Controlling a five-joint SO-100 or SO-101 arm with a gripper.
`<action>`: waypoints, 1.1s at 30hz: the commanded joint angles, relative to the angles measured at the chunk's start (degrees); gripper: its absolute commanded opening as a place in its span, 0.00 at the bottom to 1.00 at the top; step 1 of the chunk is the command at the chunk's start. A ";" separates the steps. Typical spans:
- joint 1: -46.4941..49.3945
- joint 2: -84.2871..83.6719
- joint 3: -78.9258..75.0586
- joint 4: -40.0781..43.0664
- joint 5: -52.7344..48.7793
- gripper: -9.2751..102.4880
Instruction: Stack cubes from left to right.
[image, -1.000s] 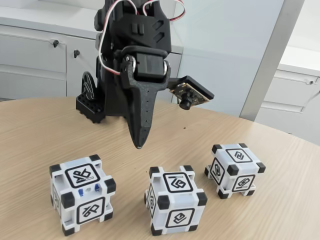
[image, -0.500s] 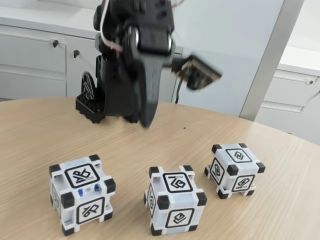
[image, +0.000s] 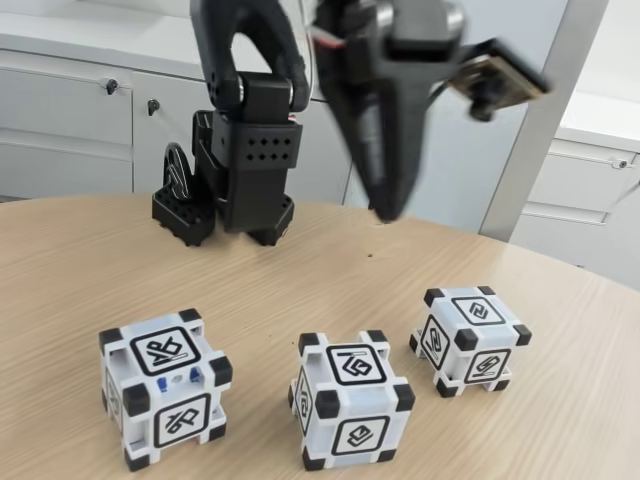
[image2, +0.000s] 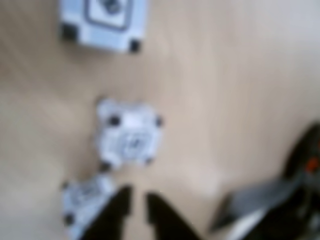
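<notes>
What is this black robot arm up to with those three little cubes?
Nothing is stacked yet. Three cubes sit apart in a row on the wooden table: the left cube, the middle cube and the right cube. The gripper hangs in the air above and behind them, holding nothing, its fingers slightly parted in the wrist view.

Three cubes white, black corner blocks, black-framed glyphs per face; cube at counter's left edge has small blue parts. Counter light wood grain. Tool black.
</notes>
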 joint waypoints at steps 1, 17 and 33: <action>-3.60 -8.26 -14.33 4.57 -3.34 0.10; -21.09 -14.85 -27.95 10.37 -30.85 0.41; -20.04 -38.06 -27.86 11.34 -51.77 0.42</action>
